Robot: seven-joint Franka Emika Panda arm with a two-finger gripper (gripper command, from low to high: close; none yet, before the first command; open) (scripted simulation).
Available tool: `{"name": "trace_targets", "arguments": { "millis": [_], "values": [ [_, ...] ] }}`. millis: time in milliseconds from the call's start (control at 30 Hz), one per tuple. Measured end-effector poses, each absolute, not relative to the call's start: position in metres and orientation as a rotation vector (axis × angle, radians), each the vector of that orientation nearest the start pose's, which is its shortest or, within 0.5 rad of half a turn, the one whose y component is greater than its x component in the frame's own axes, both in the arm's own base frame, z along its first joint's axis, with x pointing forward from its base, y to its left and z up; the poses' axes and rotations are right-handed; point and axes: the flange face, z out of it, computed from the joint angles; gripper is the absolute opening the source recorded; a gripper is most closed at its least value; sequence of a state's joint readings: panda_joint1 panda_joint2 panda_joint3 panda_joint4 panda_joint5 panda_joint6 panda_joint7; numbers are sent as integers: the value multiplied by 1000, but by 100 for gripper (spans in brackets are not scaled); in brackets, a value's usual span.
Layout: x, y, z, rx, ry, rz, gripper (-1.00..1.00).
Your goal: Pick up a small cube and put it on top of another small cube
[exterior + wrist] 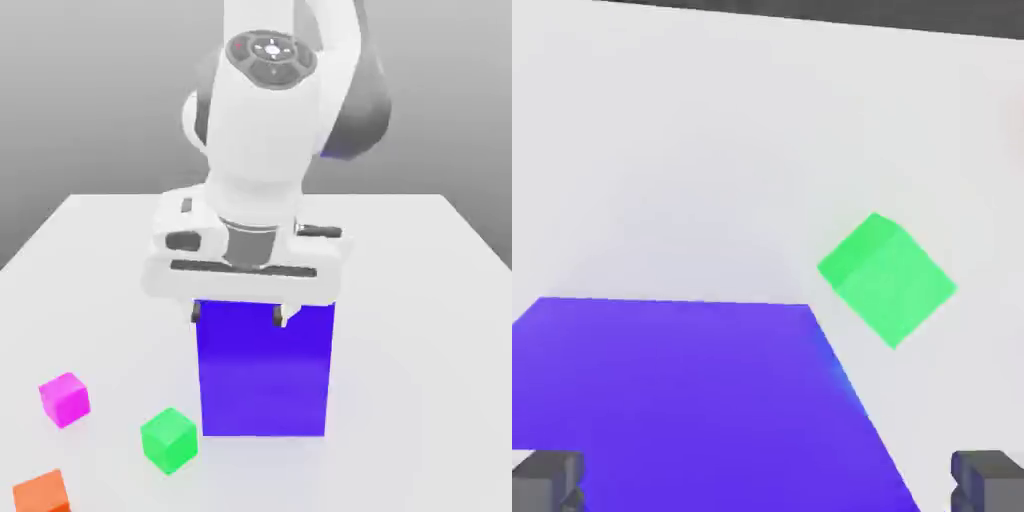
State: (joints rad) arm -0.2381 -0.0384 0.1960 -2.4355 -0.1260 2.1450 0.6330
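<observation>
A glossy white Panda arm fills the upper centre of the exterior view, its rounded shells ending in a flat, boxy hand. The gripper (238,315) hangs just above the top edge of a tall blue block (264,370), a smooth, matte, rectangular slab with sharp edges that stands upright in the lower centre of the frame. The two short dark fingers are spread wide, with nothing between them; in the hand view their grey, square-ended fingertips (549,478) sit at the lower left and lower right corners, with the blue block's (692,400) flat front spreading between them across the lower half.

A small green cube (168,438) rests on the pale, untextured table (420,300) at the lower left of the exterior view, just beside the block's lower left corner but apart from it. In the hand view the same green cube (887,280) appears right of centre, turned corner-on, with plain, evenly coloured faces. Further left in the exterior view lie a magenta cube (64,398) and, at the bottom edge, an orange cube (42,493), partly cut off. All three cubes sit apart from one another.
</observation>
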Motion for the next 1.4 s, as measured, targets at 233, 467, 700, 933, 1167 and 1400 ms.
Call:
{"name": "trace_targets", "arguments": {
  "millis": [233, 467, 700, 933, 1167, 1400],
  "values": [
    [468, -62, 264, -3175, 412, 402, 100],
    [485, -97, 242, -3085, -111, 319, 100],
    [482, -153, 231, -3004, -411, 149, 100],
    [431, -217, 215, -3061, -318, 66, 100],
    [360, -260, 198, -3127, -104, 21, 100],
    [336, -272, 156, -3142, -21, -11, 100]
  ]
}}
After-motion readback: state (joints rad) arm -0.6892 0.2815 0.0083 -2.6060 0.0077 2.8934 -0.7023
